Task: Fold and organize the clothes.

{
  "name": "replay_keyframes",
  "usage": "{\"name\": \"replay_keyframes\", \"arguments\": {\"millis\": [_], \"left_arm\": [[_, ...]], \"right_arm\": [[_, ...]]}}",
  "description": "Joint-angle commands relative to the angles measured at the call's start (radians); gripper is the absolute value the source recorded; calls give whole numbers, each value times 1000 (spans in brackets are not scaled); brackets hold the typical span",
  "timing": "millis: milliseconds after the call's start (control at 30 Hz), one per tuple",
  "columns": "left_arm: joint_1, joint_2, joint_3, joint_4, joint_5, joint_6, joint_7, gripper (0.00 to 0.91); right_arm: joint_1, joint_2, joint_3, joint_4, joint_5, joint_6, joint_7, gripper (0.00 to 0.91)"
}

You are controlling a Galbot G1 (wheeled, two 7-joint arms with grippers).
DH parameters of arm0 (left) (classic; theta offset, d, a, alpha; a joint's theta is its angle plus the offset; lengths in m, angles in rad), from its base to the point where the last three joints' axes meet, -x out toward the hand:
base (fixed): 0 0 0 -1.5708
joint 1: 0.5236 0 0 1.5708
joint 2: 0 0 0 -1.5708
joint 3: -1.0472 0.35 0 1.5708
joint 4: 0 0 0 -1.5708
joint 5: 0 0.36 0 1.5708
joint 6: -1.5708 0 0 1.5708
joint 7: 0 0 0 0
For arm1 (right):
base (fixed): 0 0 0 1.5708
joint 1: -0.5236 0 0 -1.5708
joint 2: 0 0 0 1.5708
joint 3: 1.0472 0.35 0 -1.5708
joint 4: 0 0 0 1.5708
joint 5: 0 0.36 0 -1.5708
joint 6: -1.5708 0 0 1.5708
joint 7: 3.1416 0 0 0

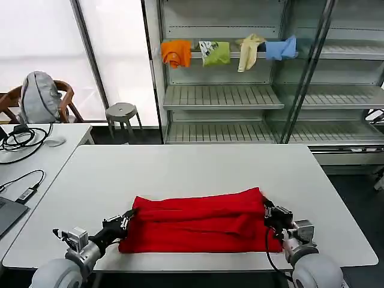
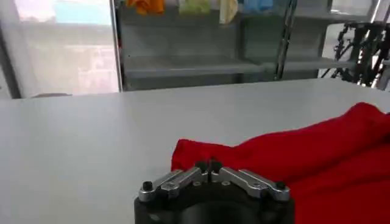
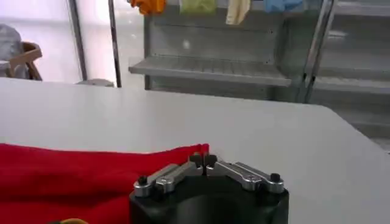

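Note:
The clothes are one bright red T-shirt (image 1: 198, 228), folded into a long band across the near part of the white table (image 1: 198, 168). No print shows. My left gripper (image 1: 127, 219) sits at the band's left end, my right gripper (image 1: 268, 211) at its right end. In the left wrist view the left gripper (image 2: 208, 165) has its fingertips pressed together at the edge of the T-shirt (image 2: 317, 152). In the right wrist view the right gripper (image 3: 202, 161) is shut, with a corner of the T-shirt (image 3: 73, 176) standing up between its tips.
Behind the table a metal shelf rack (image 1: 222, 96) carries small orange (image 1: 176, 53), green (image 1: 215, 53), cream (image 1: 249, 51) and blue (image 1: 281, 48) garments. A stool (image 1: 121, 112) and a chair with a grey backpack (image 1: 39, 96) stand at back left. A side table with cables (image 1: 18, 141) adjoins on the left.

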Motion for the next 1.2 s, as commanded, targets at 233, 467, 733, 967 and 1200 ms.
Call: {"name": "replay_keyframes", "arguments": {"millis": [233, 467, 733, 967, 1200], "left_arm": [[-3, -12, 18, 12, 91, 4, 1, 907], [-5, -29, -20, -37, 38, -9, -57, 907], [52, -46, -24, -113, -93, -53, -211, 907], [93, -89, 41, -170, -75, 34, -411, 907], [70, -110, 83, -165, -79, 44, -474, 907]], "right_arm": [[-32, 0, -3, -2, -82, -21, -11, 91], [-65, -4, 42, 49, -81, -19, -27, 907], [-128, 0, 141, 145, -59, -23, -47, 907], [-183, 24, 158, 177, -71, -19, -49, 907], [-191, 44, 152, 163, -101, -12, -49, 907]]}}
